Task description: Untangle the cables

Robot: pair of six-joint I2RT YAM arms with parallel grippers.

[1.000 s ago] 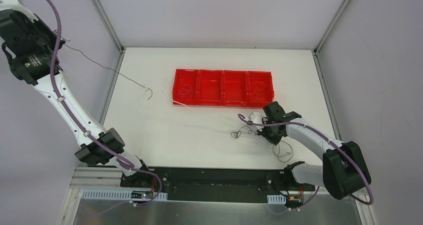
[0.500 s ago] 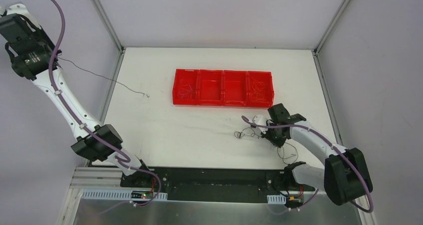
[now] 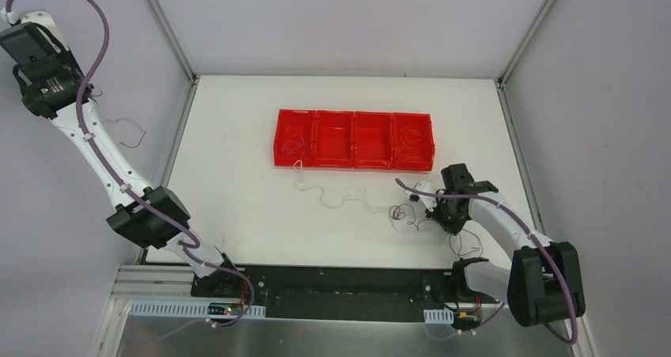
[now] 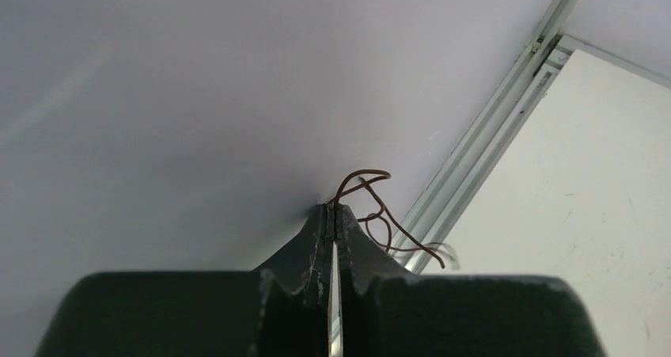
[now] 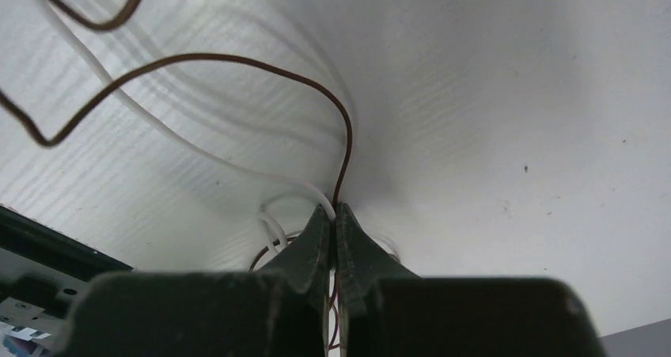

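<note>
Top external: dark cable (image 4: 368, 172), a second ago taut from left fingers (image 4: 316, 250) to worktop (image 3: 237, 222), now pulled free. It curls short beside them, past worktop's left edge. Likely one strand out. White cable (image 3: 324, 196) slack by red tray (image 3: 278, 139).

Left arm raised far left, fingers pinching dark cable. Right arm low, right fingers (image 5: 312, 242) clamped on tangle (image 3: 402, 213).

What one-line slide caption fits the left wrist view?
Left pincer shut on a curled brown wire, with the white table at right.
</note>
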